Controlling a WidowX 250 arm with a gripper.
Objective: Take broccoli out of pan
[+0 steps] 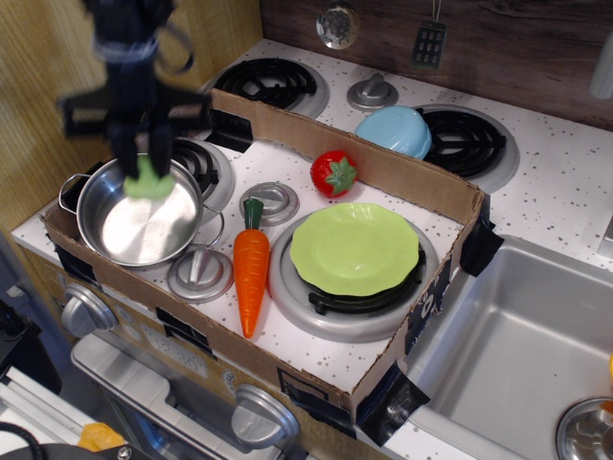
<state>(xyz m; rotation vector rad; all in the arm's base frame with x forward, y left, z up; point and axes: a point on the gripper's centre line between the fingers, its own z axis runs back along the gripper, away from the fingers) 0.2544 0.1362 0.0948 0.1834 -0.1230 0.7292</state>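
My gripper (142,158) hangs above the far rim of the pan, shut on the pale-green broccoli (147,183), which it holds in the air over the pan. The image of the arm is motion-blurred. The pan (144,222) is a shiny steel pot with wire loop handles at the front left of the stove, and its inside is empty.
A cardboard wall (374,168) rings the stove top. Inside it lie an orange carrot (251,271), a red tomato (333,173) and a lime-green plate (354,248) on a burner. A blue bowl (395,129) sits behind the wall. A sink (517,345) is at the right.
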